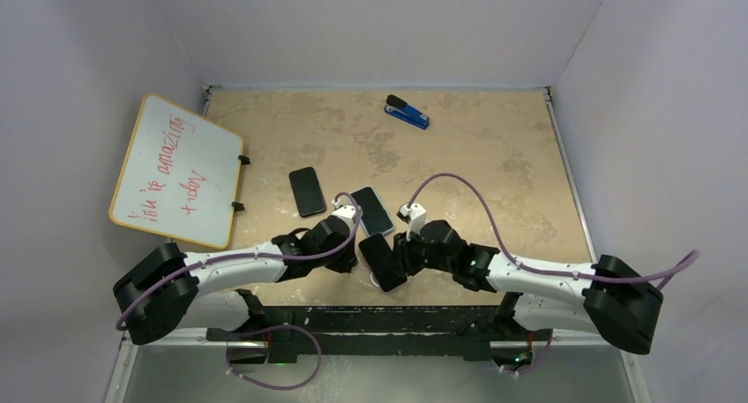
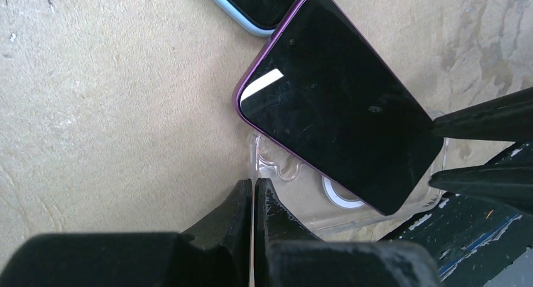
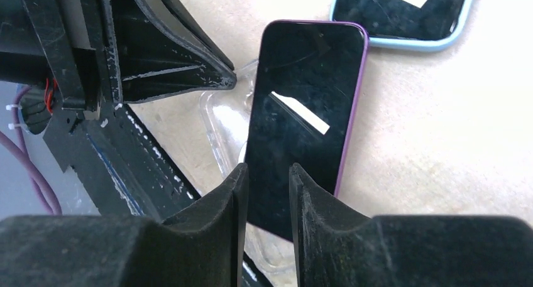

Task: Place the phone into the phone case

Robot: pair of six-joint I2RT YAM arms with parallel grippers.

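R hand [image 3: 268, 171] at purple-rimmed phone [image 3: 305, 105], clear case [image 3: 220, 117]

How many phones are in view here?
3: a black phone left of centre, a blue-edged phone right of it, and a purple phone over the clear case.

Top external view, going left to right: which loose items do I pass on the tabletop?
whiteboard → black phone → blue-edged phone → blue stapler. The purple phone is left out, since it shares the blue-edged phone's span across the picture.
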